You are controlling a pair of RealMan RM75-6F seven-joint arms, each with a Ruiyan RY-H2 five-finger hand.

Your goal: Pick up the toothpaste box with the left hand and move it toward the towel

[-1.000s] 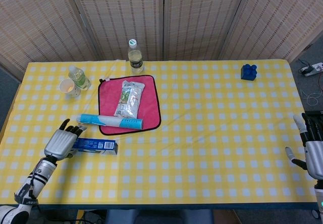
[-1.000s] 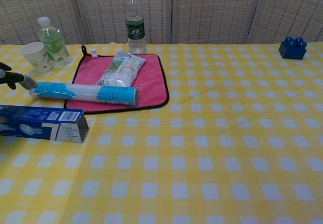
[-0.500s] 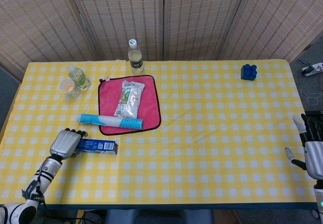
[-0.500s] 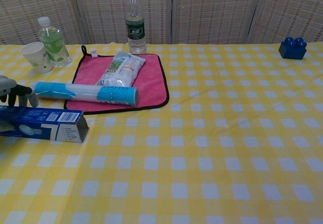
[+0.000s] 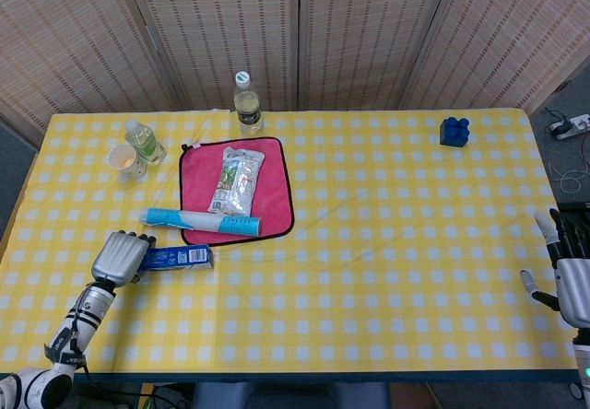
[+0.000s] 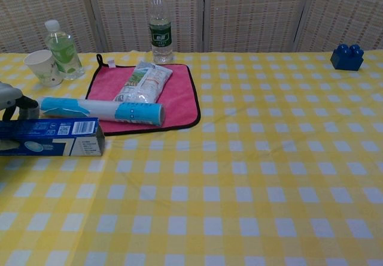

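The blue toothpaste box (image 5: 180,258) lies left of centre near the table's front, just below the pink towel (image 5: 278,188). My left hand (image 5: 118,257) grips the box's left end, its fingers curled over the top. In the chest view the toothpaste box (image 6: 54,145) sits at the left edge with the left hand (image 6: 12,101) only partly in frame behind it, and the towel (image 6: 182,101) lies just beyond. My right hand (image 5: 567,275) hangs off the table's right edge, fingers apart and holding nothing.
A blue-and-white tube (image 5: 201,220) (image 6: 102,110) lies across the towel's front edge, between box and towel. A clear packet (image 5: 238,179) rests on the towel. Two bottles (image 5: 246,103) (image 5: 145,140), a paper cup (image 5: 122,159) and a blue block (image 5: 454,131) stand farther back.
My left hand came down and closed over the box's left end. The box has turned a little and moved slightly toward the towel. The right hand has stayed put.
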